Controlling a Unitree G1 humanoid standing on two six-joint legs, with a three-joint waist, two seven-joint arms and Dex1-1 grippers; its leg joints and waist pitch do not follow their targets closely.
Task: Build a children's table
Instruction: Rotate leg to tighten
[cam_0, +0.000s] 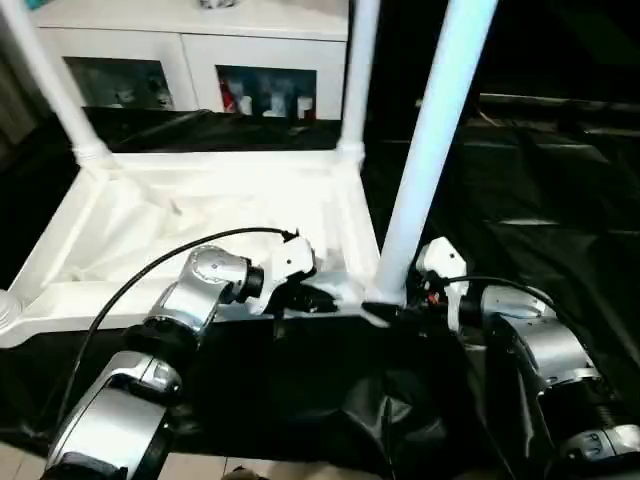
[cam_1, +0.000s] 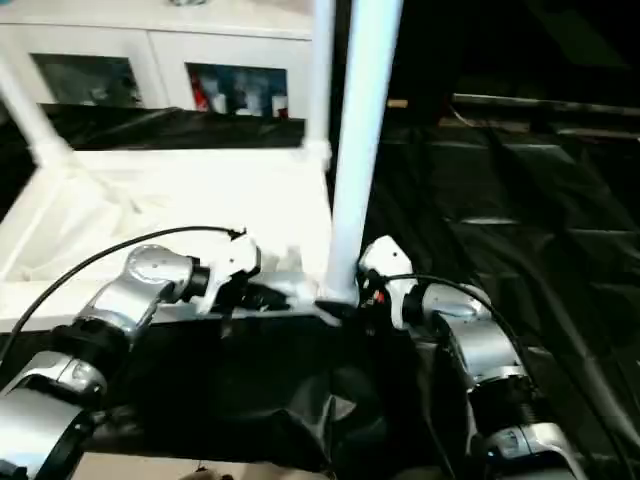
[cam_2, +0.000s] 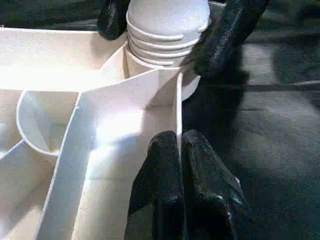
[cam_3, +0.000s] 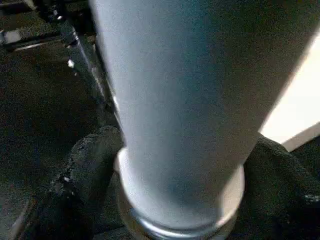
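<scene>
Silver forearms reached in from the near edge to the near right corner of the upturned white tabletop (cam_0: 200, 235).

The left gripper (cam_2: 179, 150) was clenched on the thin upright rim of the tabletop beside the corner socket (cam_2: 165, 80), its black fingers (cam_2: 200, 185) pressed together on the wall. The right gripper (cam_3: 180, 200) grasped the base of the near leg (cam_0: 430, 150), one finger (cam_3: 87, 170) on each side of the tube where it stood in that socket. The tabletop lay ribbed side up on a black cloth (cam_0: 540, 200), with two more legs (cam_0: 355, 75) standing upright in its far corners. Behind stood a white cabinet (cam_0: 190, 45) with glass doors; blurred items sat inside, with no writing legible.
</scene>
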